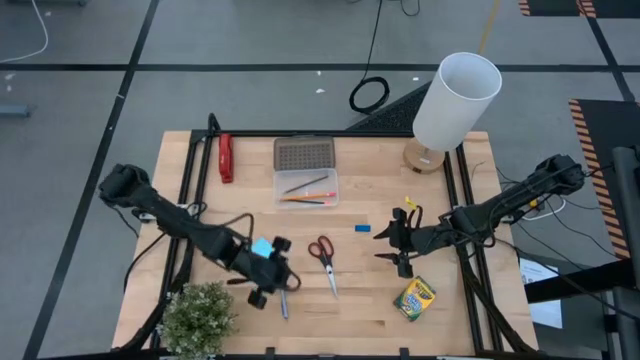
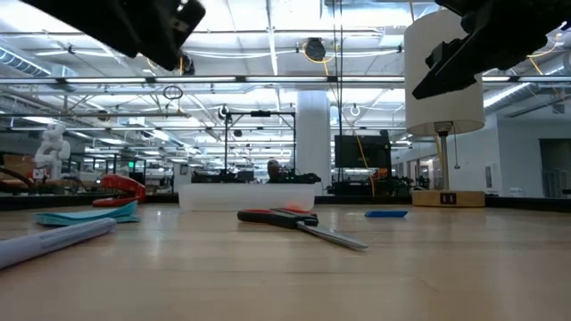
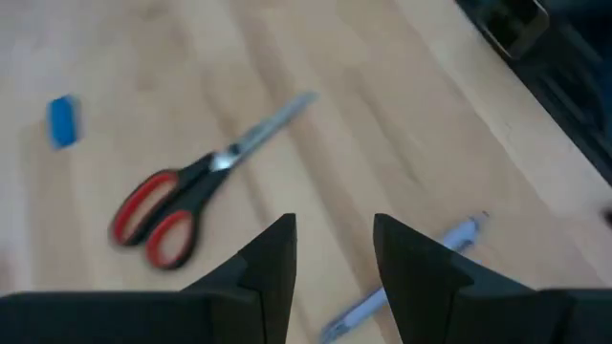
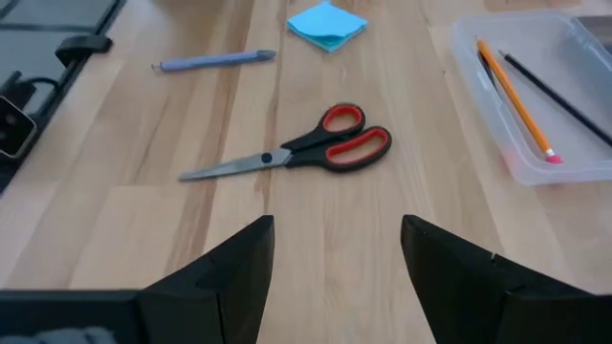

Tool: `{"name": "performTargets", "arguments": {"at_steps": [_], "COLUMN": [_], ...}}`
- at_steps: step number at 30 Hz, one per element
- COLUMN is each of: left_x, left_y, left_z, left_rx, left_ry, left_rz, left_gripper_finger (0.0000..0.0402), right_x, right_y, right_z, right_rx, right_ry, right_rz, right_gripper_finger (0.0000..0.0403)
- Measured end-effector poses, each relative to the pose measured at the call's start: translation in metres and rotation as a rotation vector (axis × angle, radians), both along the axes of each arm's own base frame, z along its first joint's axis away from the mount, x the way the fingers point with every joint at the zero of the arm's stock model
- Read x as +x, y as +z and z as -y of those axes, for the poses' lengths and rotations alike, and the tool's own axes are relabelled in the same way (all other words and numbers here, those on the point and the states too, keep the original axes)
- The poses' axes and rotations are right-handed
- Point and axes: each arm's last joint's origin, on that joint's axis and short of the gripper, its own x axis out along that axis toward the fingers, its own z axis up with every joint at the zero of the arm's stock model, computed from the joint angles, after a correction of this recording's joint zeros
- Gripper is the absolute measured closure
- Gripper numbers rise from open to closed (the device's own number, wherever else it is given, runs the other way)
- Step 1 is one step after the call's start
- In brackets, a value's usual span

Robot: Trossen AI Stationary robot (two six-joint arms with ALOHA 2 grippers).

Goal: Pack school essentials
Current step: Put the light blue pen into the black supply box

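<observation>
Nearest lies the pen (image 1: 283, 303), long axis running near to far, directly under the left gripper (image 1: 268, 285), whose fingers are spread and empty. Scissors (image 1: 322, 255) lie between both arms; the right gripper (image 1: 396, 243) is likewise open and empty.

Pale wooden table (image 1: 360, 290), clear plastic tray (image 1: 306, 188), shiny metal scissors (image 1: 323, 257) blades.

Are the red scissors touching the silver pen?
Apart. The right wrist view shows bare wood between the red scissors and the silver pen.
</observation>
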Motion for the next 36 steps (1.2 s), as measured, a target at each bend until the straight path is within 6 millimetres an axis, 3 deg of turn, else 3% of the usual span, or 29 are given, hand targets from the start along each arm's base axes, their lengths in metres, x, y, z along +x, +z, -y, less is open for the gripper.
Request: {"name": "performTargets", "arguments": {"at_steps": [8,14,19,36], "left_x": [0.022,0.034,0.032,0.035], "left_y": [-0.031,-0.047,-0.06,-0.087], "left_z": [0.02,0.021,0.021,0.019], "left_rx": [0.188,0.128,0.175,0.287], "left_ry": [-0.239,-0.354,-0.447,-0.507], "left_rz": [-0.179,-0.287,-0.338,-0.408], "left_gripper_finger": [0.0256,0.0256,0.0256,0.0257], "right_x": [0.0,-0.001,-0.001,-0.001], "right_y": [0.0,-0.001,-0.002,-0.002], "right_z": [0.0,0.0,0.0,0.0], "right_rx": [-0.018,-0.024,-0.026,-0.025], "right_ry": [0.014,0.014,0.014,0.015], "right_rz": [0.001,-0.012,-0.018,-0.018], "right_gripper_finger": [0.0181,0.0181,0.0181,0.0181]}}
